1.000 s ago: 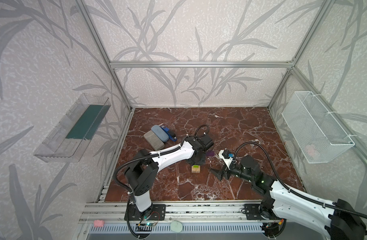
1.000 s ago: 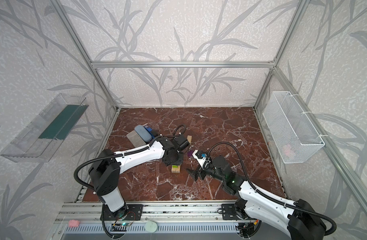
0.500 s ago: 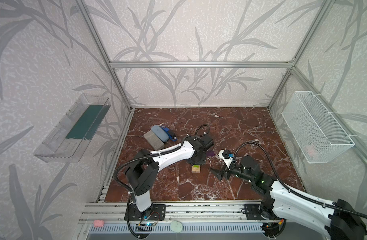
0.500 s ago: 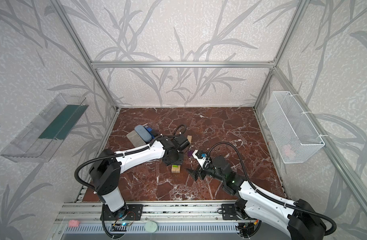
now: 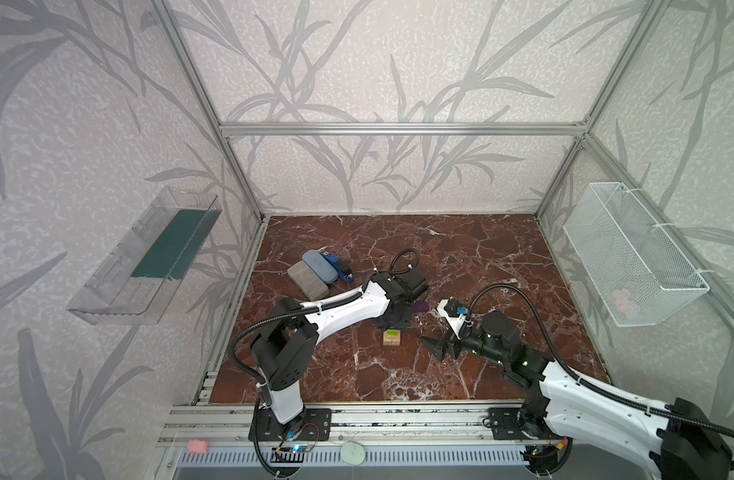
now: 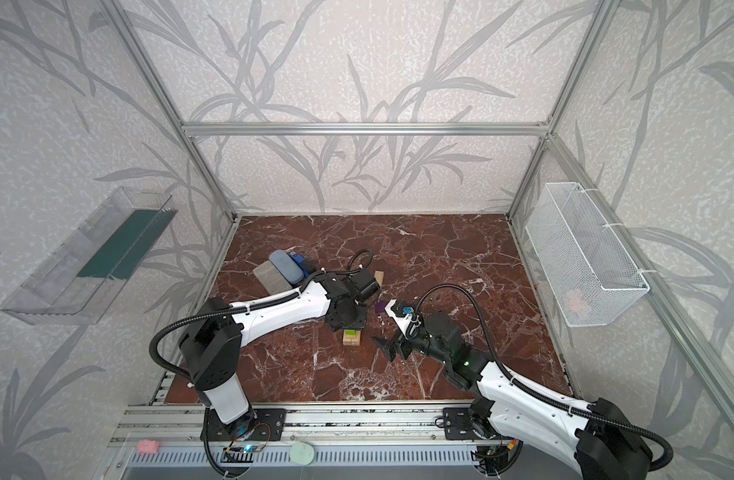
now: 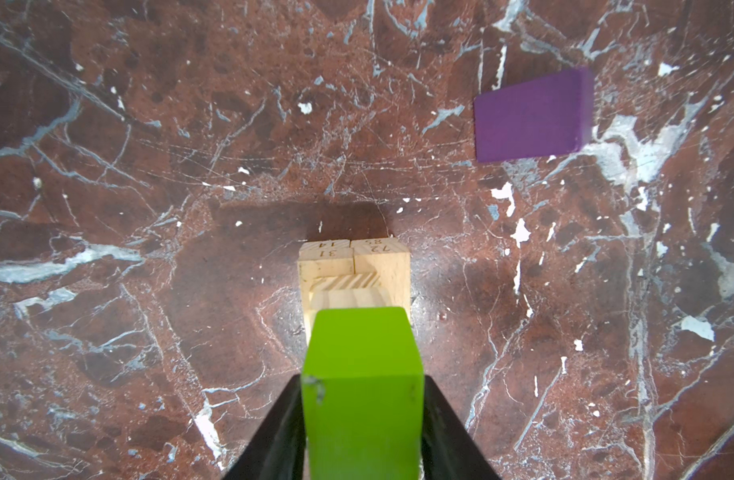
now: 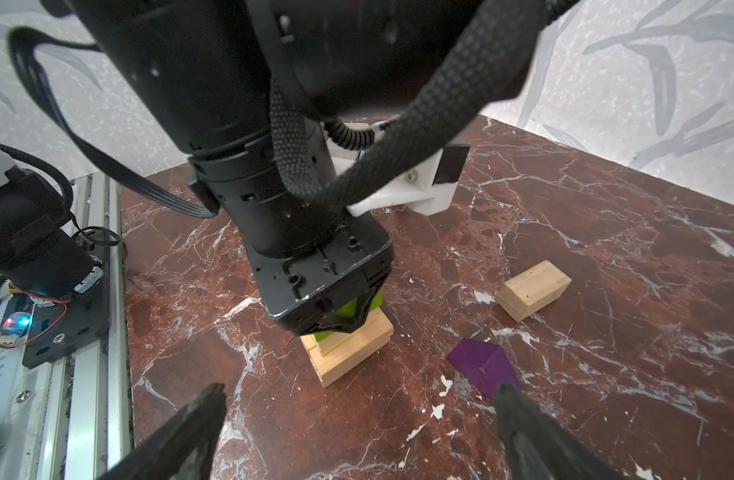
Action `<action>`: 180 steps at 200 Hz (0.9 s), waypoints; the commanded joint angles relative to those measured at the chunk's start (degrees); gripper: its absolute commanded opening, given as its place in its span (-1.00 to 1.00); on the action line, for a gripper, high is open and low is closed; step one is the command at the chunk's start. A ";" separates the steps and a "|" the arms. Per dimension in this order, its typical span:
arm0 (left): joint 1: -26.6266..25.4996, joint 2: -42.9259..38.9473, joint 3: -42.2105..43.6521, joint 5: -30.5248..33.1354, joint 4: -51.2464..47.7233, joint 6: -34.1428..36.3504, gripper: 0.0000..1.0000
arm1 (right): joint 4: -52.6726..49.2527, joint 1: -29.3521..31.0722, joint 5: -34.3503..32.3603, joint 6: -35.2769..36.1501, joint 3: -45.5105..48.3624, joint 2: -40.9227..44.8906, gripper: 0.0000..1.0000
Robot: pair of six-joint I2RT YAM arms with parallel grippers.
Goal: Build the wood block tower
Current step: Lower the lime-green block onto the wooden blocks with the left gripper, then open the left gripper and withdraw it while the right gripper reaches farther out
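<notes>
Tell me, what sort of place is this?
Most likely a robot test booth in a lab: a metal frame with papered walls boxes in a marble-look table, a left arm and a right arm are bolted to a rail at its front edge, and a stack of wood blocks stands on the table.

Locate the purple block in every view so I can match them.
In a top view: purple block on the marble floor, behind the tower, to its right.
In a top view: same spot.
Left wrist view: flat on the marble, apart from the tower.
Right wrist view: beside the tower, nearer the camera than the loose wood brick.
Shared landmark: the lime-green brick atop the tower.
</notes>
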State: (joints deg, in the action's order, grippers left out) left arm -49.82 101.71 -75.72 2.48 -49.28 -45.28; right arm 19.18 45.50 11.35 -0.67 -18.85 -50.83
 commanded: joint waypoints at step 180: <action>7.22 -28.01 10.24 -1.28 11.03 7.75 0.94 | -42.37 -0.32 -18.18 -27.11 -22.07 -6.09 0.98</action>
State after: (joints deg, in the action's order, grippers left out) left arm -44.95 78.11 -69.23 3.77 -42.04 -40.03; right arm -11.22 45.41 -4.10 -22.41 -35.81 -52.69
